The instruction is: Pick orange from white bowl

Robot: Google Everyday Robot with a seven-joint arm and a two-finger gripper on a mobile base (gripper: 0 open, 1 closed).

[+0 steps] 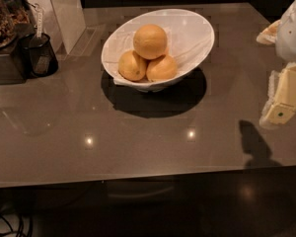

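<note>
"Orange (150, 41) first. Where does it lie against the gripper (282, 102)?"

"Well apart. It sits in the white bowl (195, 33) at upper centre of the frame, while the gripper hangs at the right edge, lower than the fruit and over the brown counter (138, 142). Bare counter lies between them, and nothing touches."

"And the arm's pose?"

"Only its end shows. A white arm segment (293, 28) comes in at the upper right edge, and the pale yellow gripper points down and slightly left beneath it. It throws a dark shadow (254, 142) on the counter just below. It is released — fully open. It grasps nothing that I can see."

"How does the orange look?"

"Round, dull yellow-orange, matte. It is the largest fruit, perched on top of two smaller fruits (161, 68) that rest side by side at the bowl's near wall. The bowl is glossy, its rim slanted — high at the right, low at the left. A black cup (39, 58) stands at the far left."
</note>
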